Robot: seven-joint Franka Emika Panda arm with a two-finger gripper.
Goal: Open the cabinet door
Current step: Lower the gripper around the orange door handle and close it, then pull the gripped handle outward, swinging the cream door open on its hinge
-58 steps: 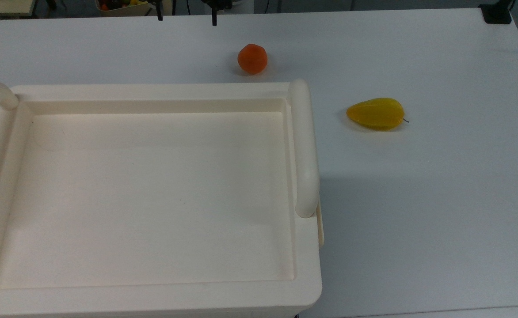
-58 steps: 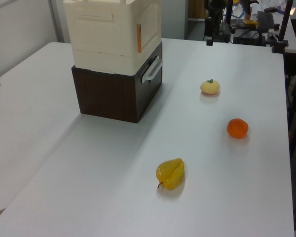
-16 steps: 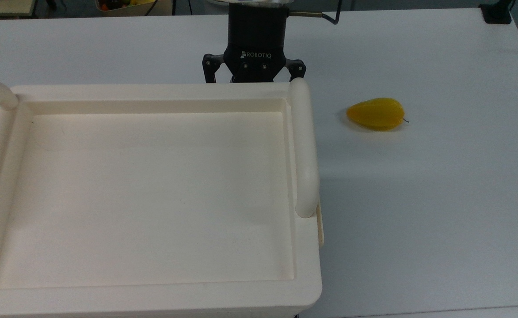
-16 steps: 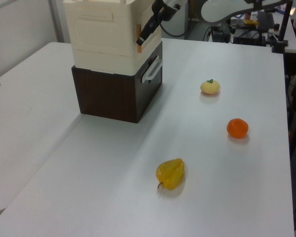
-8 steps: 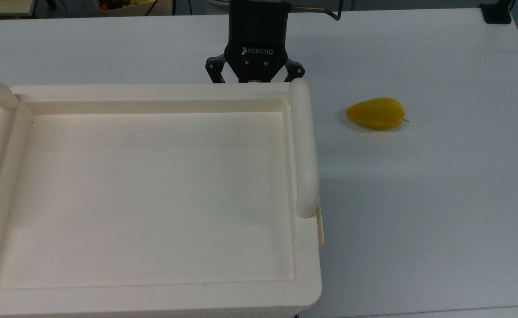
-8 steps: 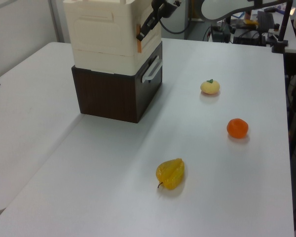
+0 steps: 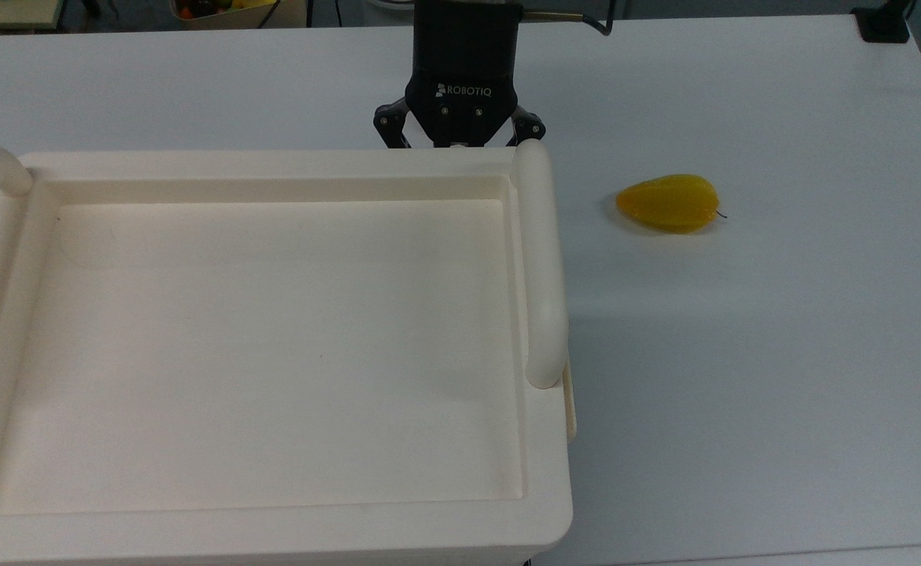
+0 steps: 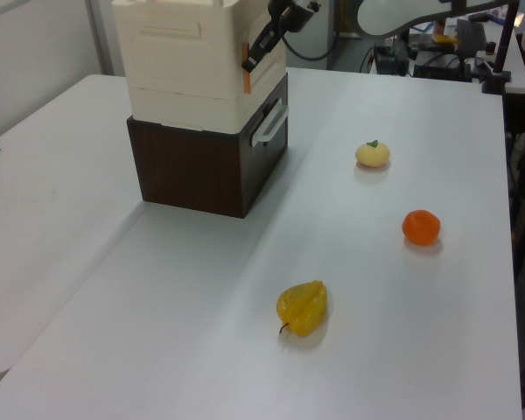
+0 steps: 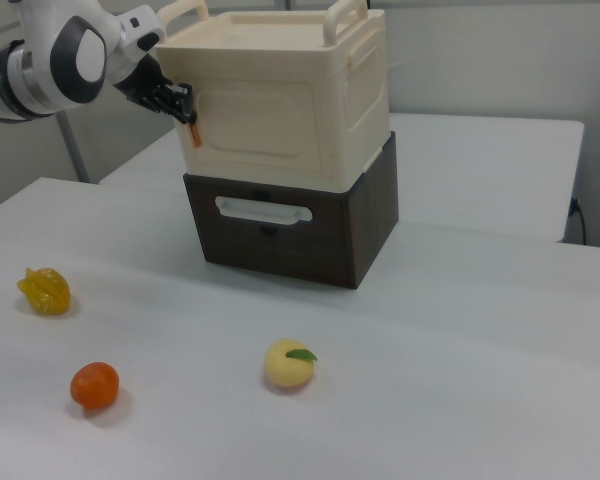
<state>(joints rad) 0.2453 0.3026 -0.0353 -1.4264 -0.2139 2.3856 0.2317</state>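
Cabinet door (image 9: 255,120), flat matte cream panel, closed, black gripper (image 9: 183,103) at its orange tab, finger spacing unclear.

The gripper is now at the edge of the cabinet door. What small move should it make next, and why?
Probably close on the orange tab and pull outward. In the right view the gripper sits at the cabinet door's edge by that tab, and the door still lies flush with the cabinet.
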